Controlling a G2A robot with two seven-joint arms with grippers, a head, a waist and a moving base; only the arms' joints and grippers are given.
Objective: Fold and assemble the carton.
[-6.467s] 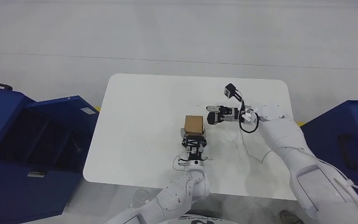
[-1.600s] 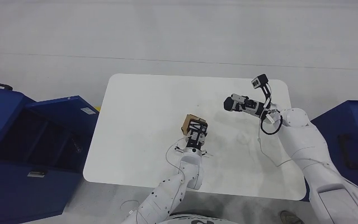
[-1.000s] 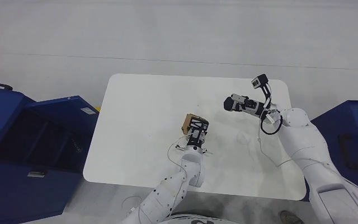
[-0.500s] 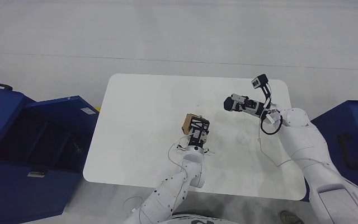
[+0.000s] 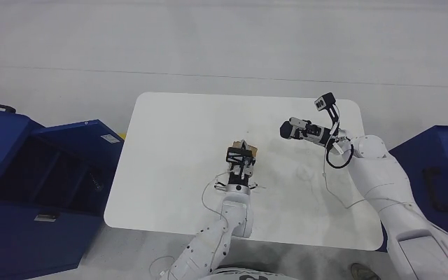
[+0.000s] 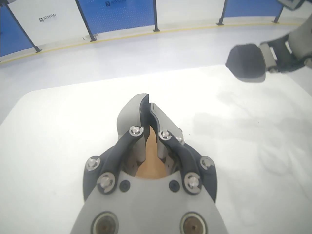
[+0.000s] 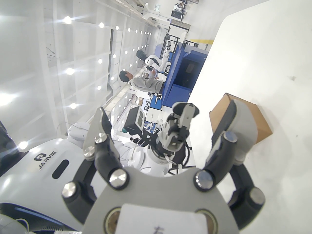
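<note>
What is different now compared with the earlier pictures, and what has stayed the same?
The right tool drew back from the carton toward the far right part of the table, then held there, open. The left tool rose to above the carton, shut. The carton turned a little but stays near the table's middle.

Left gripper [image 5: 240,155] sits right over the carton [image 7: 262,123], fingers pressed together, its arm running in from the carton's near side. Right gripper [image 5: 285,130] is well apart from the carton, fingers spread wide, pointed toward it, elbow bent.
</note>
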